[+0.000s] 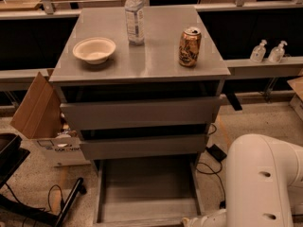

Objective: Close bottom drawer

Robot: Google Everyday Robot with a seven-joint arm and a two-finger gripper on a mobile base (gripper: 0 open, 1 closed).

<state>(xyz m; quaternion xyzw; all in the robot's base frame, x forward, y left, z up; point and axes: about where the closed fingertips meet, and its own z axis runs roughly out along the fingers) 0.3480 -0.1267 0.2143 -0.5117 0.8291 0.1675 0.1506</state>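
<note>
We read no text. Print on the cardboard box (56,148) left of the bottom drawer (147,195) is illegible, as are the can (189,46) and bottle (134,18) labels. Hand (201,220) at the drawer's right front corner.

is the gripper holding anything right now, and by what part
No, nothing. The gripper is out of view past the bottom edge; only the white arm shows, reaching down by the front right corner of the open bottom drawer.
</note>
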